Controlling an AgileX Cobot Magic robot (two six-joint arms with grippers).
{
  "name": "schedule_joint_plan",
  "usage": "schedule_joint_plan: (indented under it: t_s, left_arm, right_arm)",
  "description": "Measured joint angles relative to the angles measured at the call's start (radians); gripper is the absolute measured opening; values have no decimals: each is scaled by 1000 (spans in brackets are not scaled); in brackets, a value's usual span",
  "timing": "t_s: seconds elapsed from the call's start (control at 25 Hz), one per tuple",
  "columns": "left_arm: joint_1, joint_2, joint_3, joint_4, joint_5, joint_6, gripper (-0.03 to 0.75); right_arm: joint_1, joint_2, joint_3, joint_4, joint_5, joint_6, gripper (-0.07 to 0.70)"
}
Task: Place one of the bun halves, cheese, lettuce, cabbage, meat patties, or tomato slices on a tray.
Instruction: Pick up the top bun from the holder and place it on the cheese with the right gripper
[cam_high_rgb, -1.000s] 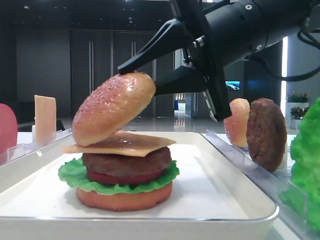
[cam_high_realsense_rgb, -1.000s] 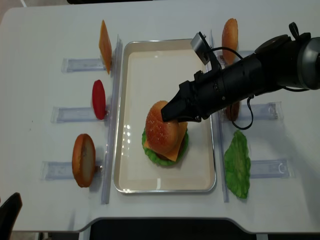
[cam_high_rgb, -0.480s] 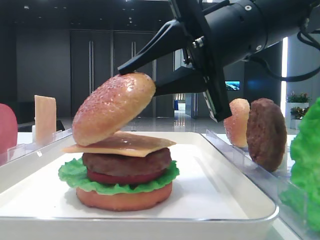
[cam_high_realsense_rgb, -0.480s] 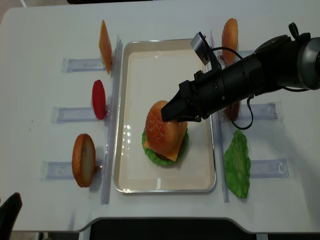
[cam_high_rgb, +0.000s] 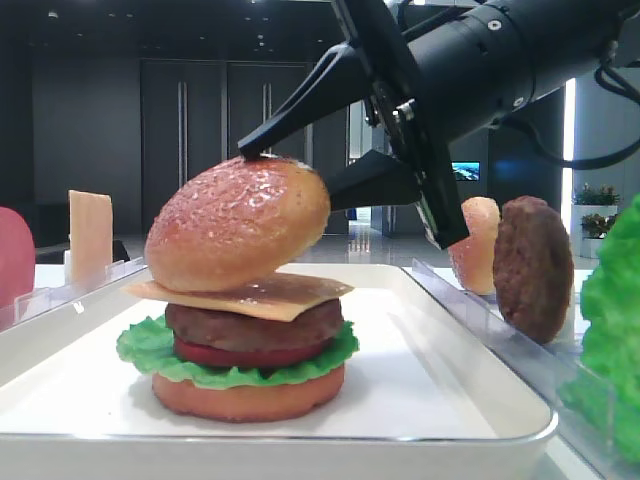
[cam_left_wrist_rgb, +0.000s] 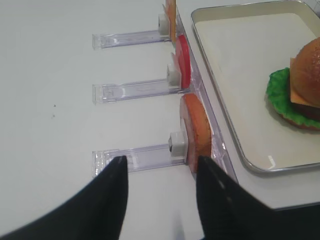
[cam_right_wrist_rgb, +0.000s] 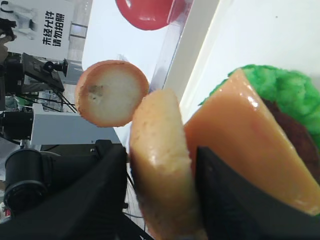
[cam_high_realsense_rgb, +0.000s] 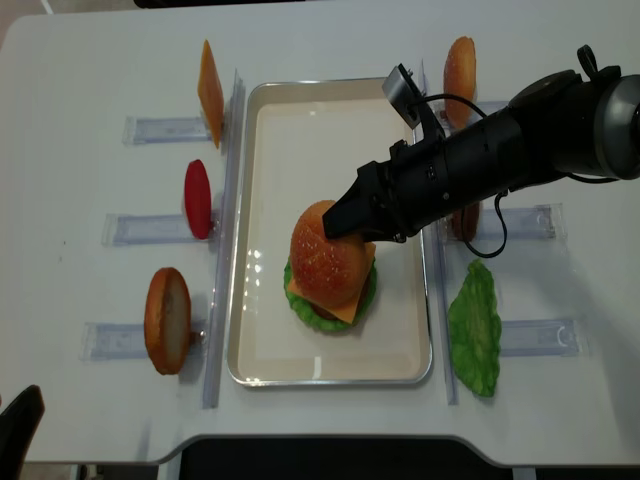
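Note:
A burger stack stands on the white tray (cam_high_rgb: 450, 400): bottom bun (cam_high_rgb: 250, 395), lettuce, tomato slice (cam_high_rgb: 250, 355), meat patty (cam_high_rgb: 255, 325), then cheese (cam_high_rgb: 270, 293). The speckled bun top (cam_high_rgb: 235, 225) rests on the cheese, slightly tilted. My right gripper (cam_high_rgb: 300, 170) reaches in from the right. Its jaws stand parted around the bun top (cam_right_wrist_rgb: 162, 165), the upper fingertip (cam_high_rgb: 262, 152) at the crust. My left gripper (cam_left_wrist_rgb: 161, 162) hovers open and empty over the table, beside a racked bun (cam_left_wrist_rgb: 196, 131).
Clear racks flank the tray (cam_high_realsense_rgb: 290, 110). On the left they hold a cheese slice (cam_high_realsense_rgb: 210, 80), a tomato slice (cam_high_realsense_rgb: 198, 198) and a bun half (cam_high_realsense_rgb: 167, 320). On the right are a bun (cam_high_realsense_rgb: 460, 68), a patty (cam_high_rgb: 533, 265) and lettuce (cam_high_realsense_rgb: 475, 328).
The right jaws have parted. The bun top has dropped from its steep tilt and settled flatter onto the cheese. The left arm has not moved.

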Motion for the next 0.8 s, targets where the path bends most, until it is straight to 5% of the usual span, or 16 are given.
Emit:
schedule_joint_plan:
  t_s: [0.4, 0.8]
  left_arm:
    - [0, 0, 0, 0, 0, 0, 345]
    - [0, 0, 0, 0, 0, 0, 345]
  right_arm:
    - [0, 0, 0, -45, -37, 47, 477]
    - [0, -75, 0, -164, -138, 149, 490]
